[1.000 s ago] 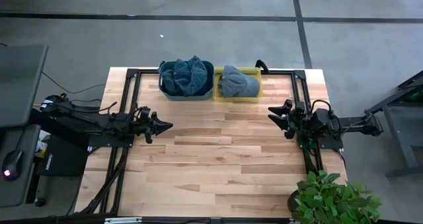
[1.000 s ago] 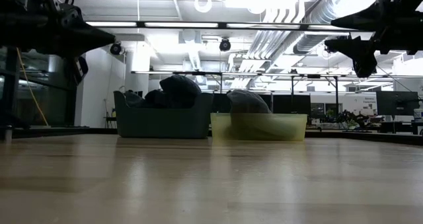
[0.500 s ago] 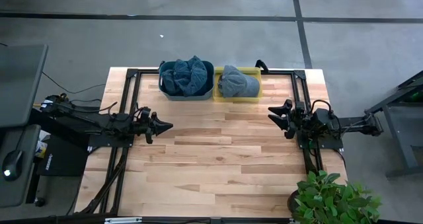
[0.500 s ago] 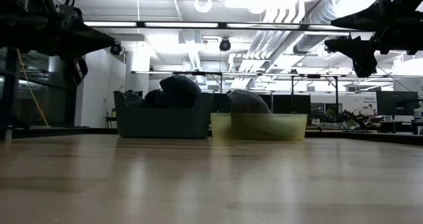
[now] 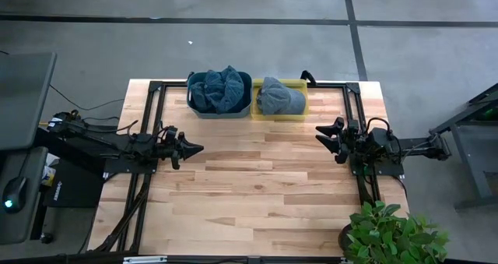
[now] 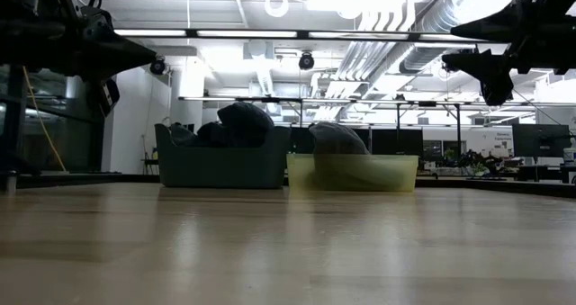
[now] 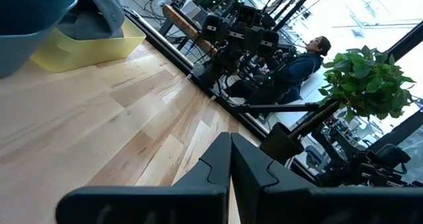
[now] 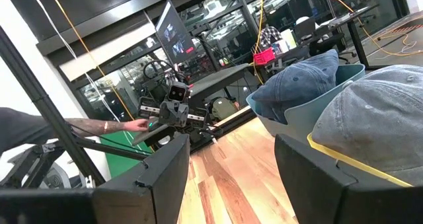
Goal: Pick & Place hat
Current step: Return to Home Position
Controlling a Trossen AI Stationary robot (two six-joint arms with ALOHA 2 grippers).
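Now the blue caps (image 5: 220, 89) sit heaped in the blue bin (image 5: 220, 114); left tool (image 5: 196, 148) is closed, right tool (image 5: 323, 137) open, both empty above the tabletop (image 5: 257, 178), so I'd retract them smoothly, clear of it

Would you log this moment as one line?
left gripper shut, hovering left | right gripper open, hovering right | blue caps in blue bin | grey-blue cap in yellow bin

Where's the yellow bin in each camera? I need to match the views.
High view: yellow bin at the table's far edge, middle.
Low view: yellow bin at the back, right of centre.
Left wrist view: yellow bin across the table.
Right wrist view: only its rim, under a cap.
Landmark: the blue bin beside it in all four.
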